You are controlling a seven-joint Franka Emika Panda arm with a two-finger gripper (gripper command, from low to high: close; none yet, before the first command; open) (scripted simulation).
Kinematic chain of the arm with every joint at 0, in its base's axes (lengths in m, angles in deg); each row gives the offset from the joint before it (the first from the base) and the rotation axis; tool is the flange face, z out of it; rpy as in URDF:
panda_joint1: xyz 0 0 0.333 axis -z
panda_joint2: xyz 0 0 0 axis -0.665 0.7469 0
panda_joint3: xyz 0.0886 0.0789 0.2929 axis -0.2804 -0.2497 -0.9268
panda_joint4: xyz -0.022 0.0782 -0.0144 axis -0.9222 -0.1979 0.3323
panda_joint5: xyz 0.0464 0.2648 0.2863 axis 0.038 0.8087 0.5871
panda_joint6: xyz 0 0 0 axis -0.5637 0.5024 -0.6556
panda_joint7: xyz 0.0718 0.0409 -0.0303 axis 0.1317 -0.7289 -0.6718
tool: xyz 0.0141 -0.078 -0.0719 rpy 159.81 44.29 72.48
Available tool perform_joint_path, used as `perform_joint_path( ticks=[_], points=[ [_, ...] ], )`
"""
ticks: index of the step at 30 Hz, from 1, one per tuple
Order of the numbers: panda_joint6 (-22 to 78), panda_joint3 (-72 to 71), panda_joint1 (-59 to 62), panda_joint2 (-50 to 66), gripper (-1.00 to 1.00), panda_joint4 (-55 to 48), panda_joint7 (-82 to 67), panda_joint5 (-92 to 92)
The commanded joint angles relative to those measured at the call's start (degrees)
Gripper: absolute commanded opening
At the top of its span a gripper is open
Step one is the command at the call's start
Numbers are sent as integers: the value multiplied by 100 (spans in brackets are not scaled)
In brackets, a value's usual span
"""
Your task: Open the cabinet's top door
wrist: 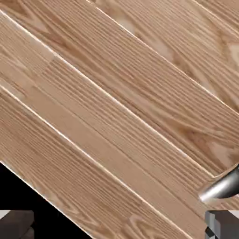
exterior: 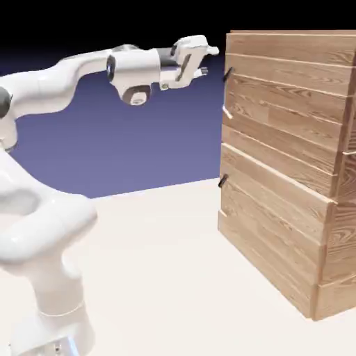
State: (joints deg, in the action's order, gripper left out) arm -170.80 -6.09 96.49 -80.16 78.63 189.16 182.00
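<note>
The jaws [exterior: 209, 62] stood open; the top door's curved handle [wrist: 224, 186] (at four o'clock, hand view) offered the grip, probably stiffly hinged.

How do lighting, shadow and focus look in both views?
Exterior view: the arm is bright, its lower links nearly washed out against the pale table; no clear shadow beneath it. Hand view: plank grain crisp, a bright glint on the dark metal piece at the right edge, black lower-left corner, no obvious blur.
</note>
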Motion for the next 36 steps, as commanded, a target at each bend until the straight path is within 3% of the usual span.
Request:
perform_joint_path(
  ticks=[1, 7, 14, 15, 36],
  points=[
    [-21, -164, 133, -61, 0, -100, 250, 249],
    [-145, -1148, 932, -427, 0, -698, 1745, 1741],
    [32, -1529, 1938, -481, 0, -1471, 1963, 1755],
    [32, -1529, 1939, -481, -100, -1471, 1963, 1755],
    [4695, 926, -310, -3716, -100, 2680, 1963, 2936]
  ],
)
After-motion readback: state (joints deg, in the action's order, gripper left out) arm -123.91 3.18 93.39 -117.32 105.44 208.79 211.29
